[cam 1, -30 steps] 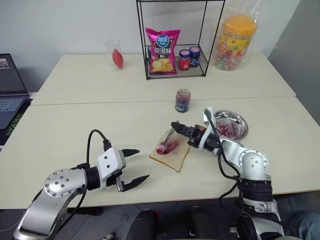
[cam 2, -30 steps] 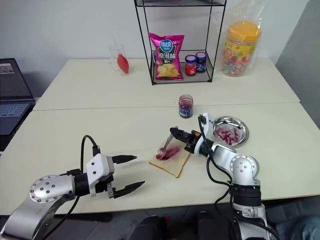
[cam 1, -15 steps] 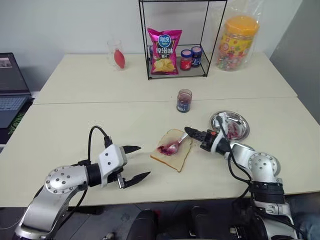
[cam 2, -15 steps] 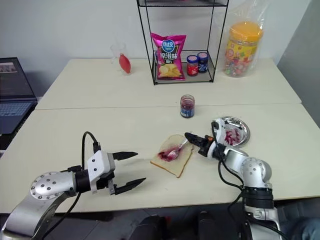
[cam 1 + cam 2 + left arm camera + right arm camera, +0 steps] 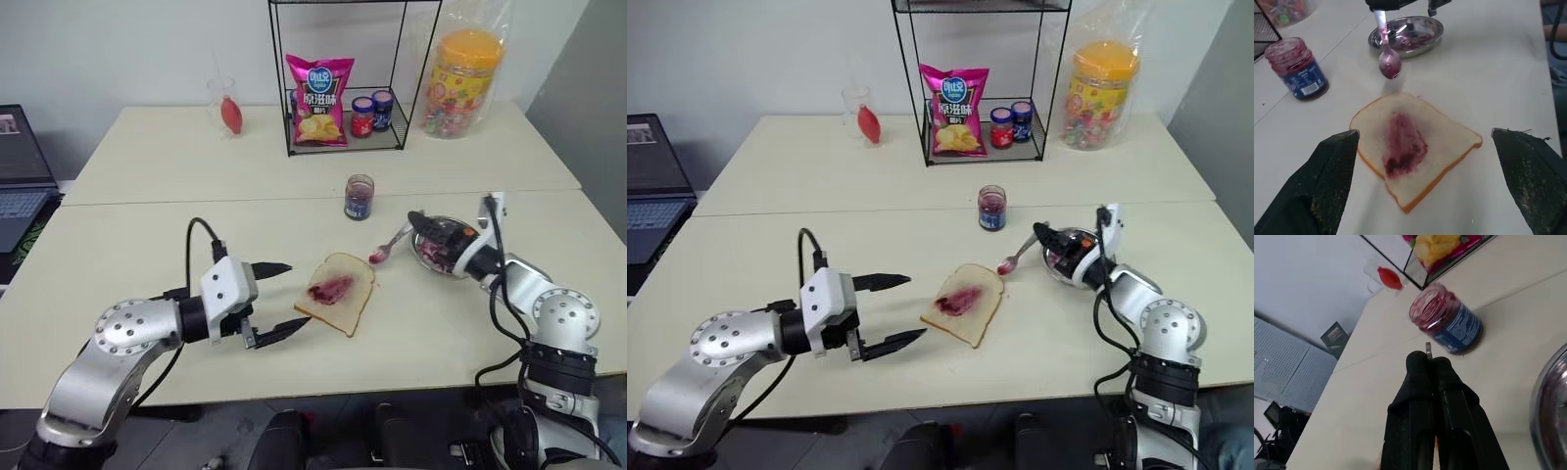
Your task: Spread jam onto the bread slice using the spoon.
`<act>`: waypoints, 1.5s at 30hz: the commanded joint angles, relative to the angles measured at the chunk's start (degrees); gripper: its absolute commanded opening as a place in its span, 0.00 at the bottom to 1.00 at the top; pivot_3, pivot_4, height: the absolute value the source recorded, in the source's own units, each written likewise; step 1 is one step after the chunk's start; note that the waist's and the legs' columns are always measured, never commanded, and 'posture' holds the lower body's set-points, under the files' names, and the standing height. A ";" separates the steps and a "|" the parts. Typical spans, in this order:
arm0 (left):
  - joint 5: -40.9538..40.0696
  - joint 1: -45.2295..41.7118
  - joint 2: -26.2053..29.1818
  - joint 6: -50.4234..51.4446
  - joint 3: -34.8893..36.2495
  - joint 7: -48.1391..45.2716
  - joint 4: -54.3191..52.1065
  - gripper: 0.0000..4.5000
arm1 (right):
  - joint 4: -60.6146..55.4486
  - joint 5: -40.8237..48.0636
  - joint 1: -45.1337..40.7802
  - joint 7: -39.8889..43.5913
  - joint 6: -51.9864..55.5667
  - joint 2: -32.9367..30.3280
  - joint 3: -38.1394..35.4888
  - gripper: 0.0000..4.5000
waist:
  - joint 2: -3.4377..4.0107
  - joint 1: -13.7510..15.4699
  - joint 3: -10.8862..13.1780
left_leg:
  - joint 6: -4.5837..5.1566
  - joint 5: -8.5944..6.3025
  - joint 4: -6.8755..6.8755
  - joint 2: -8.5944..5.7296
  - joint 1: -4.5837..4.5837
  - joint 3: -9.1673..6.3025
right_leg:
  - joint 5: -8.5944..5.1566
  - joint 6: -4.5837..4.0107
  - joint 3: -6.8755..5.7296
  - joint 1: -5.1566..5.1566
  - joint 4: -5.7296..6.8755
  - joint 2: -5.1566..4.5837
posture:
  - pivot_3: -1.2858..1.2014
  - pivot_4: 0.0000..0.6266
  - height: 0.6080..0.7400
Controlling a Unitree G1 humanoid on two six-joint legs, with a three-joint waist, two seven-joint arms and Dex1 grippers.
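The bread slice [image 5: 338,305] lies flat on the table with a smear of jam [image 5: 330,289] at its centre. More jam [image 5: 1411,35] sits in the round steel dish [image 5: 1436,40] to its right. My right gripper [image 5: 415,219] is over the dish's left rim, shut on the handle of the spoon [image 5: 389,246]. The spoon's red-smeared bowl hangs above the table between the bread and the dish. My left gripper [image 5: 284,298] stands open just left of the bread, with the slice [image 5: 1415,152] lying beyond its two fingers and nothing held.
An open jam jar [image 5: 359,196] stands behind the bread. Farther back are a wire rack [image 5: 279,98] with a chip bag and two small jars, a glass [image 5: 223,104] holding a red thing, and a big candy jar [image 5: 464,80]. A laptop [image 5: 22,176] sits at far left.
My right gripper has lifted the spoon off the bread and carried it right, toward the steel dish. My left gripper has risen a little and come closer to the bread.
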 commanded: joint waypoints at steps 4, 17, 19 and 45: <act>-1.16 -21.94 -6.59 9.14 -8.79 4.71 0.99 1.00 | -2.55 0.66 0.71 -0.32 -7.90 -6.59 -9.99 0.02 | -0.03 1.15 0.03 | 0.05 0.02 0.07 -0.11 -0.02 0.03 | 0.05 0.11 0.04 0.07 -0.06 0.21 | 0.52 0.24 1.00; 3.65 -31.60 -13.41 8.95 -21.88 0.75 9.77 1.00 | 12.44 -4.34 3.05 5.31 -14.92 -11.19 -11.78 0.02 | -0.01 0.37 0.03 | 0.15 -0.04 0.01 0.06 -0.01 0.15 | 0.20 0.09 0.20 0.14 -0.40 0.43 | 0.52 0.24 1.00; 4.44 -32.90 -14.49 9.11 -22.69 0.86 10.83 1.00 | 15.00 -5.60 2.35 6.35 -15.81 -11.71 -10.94 0.02 | -0.01 0.37 0.03 | 0.15 -0.04 0.04 0.06 -0.01 0.16 | 0.21 0.14 0.20 0.16 -0.40 0.43 | 0.52 0.24 1.00; 11.66 -37.76 -22.96 6.40 -26.05 1.78 17.78 1.00 | 19.82 -28.74 6.86 18.20 -32.48 -17.43 3.68 0.74 | 0.01 0.41 0.02 | 0.16 -0.04 0.06 0.04 0.00 0.19 | 0.41 -0.07 0.22 0.16 -0.42 0.44 | 0.52 0.24 1.00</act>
